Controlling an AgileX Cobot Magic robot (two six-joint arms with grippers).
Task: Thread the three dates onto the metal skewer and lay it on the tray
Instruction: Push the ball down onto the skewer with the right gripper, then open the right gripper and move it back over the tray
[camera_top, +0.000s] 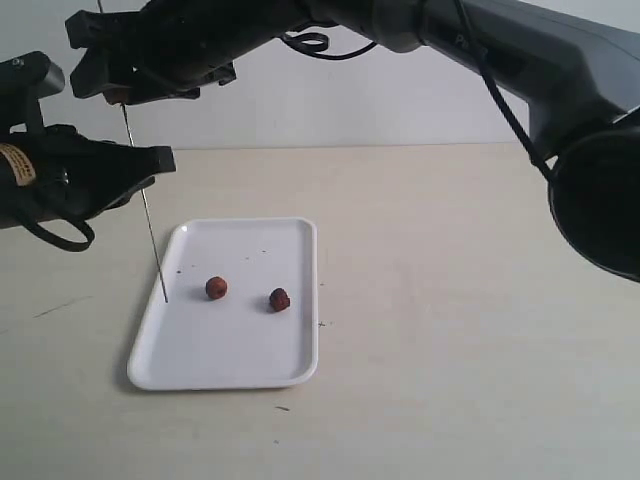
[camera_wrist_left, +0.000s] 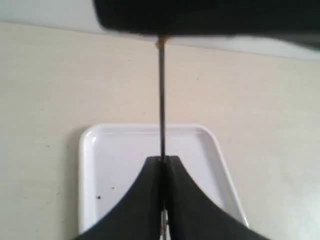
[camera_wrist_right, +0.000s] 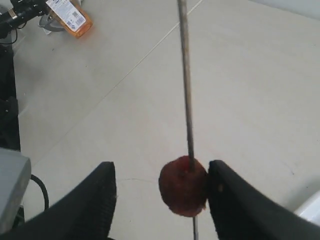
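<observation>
skewer (camera_top: 147, 215) upright over left tray (camera_top: 240, 352) rim, open tabletop (camera_top: 450, 300) on right

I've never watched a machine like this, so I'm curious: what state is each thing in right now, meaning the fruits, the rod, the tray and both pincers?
Tray: lying flat on the table.
Metal skewer: steeply tilted, lower tip at the tray.
Skewered date: pierced, high on the skewer.
Two loose dates: unthreaded, lying on the tray.
Left pincer: shut on the skewer.
Right pincer: open, either side of the skewered date.

Exterior overlooks tray (camera_top: 240, 345); close wrist views apparently share skewer (camera_wrist_right: 186, 75).
</observation>
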